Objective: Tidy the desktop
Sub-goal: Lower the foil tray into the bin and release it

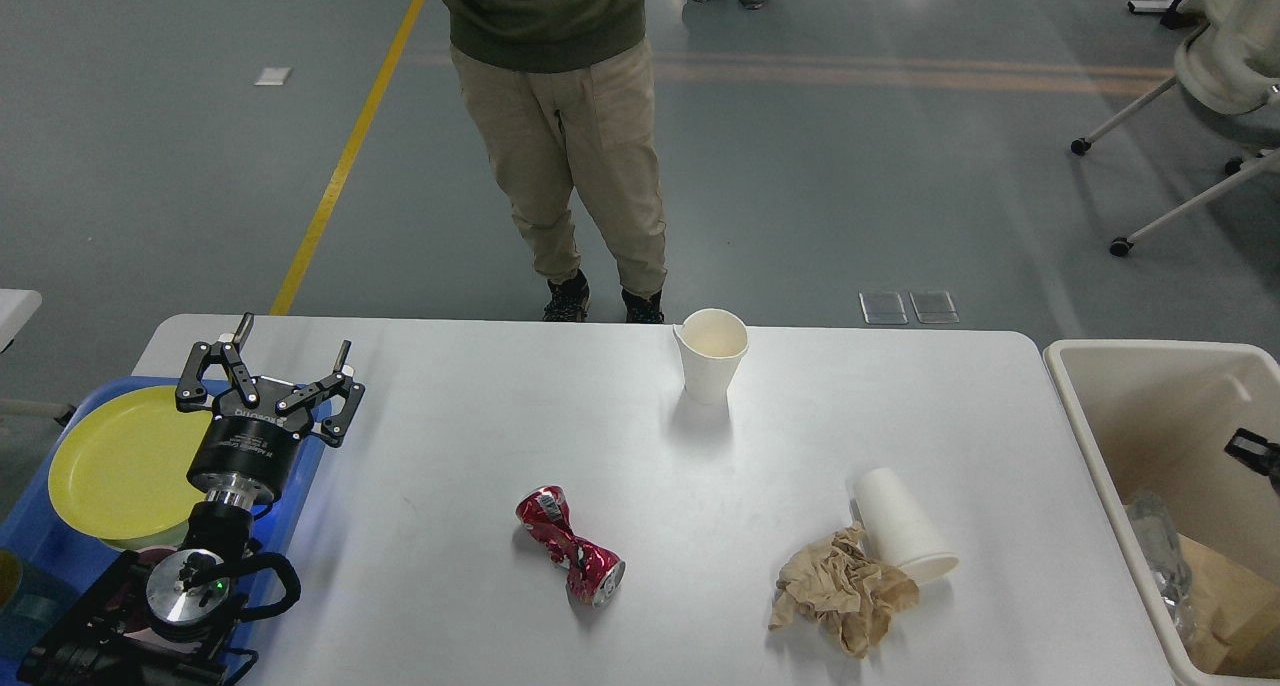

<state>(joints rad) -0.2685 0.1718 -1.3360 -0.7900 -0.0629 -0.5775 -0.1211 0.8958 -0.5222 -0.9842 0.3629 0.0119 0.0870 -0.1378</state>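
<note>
Littering the desktop (450, 446): crushed can (570, 545) lying diagonally, two cups; left gripper (288, 358) spread, right's fingers indiscernible.
</note>
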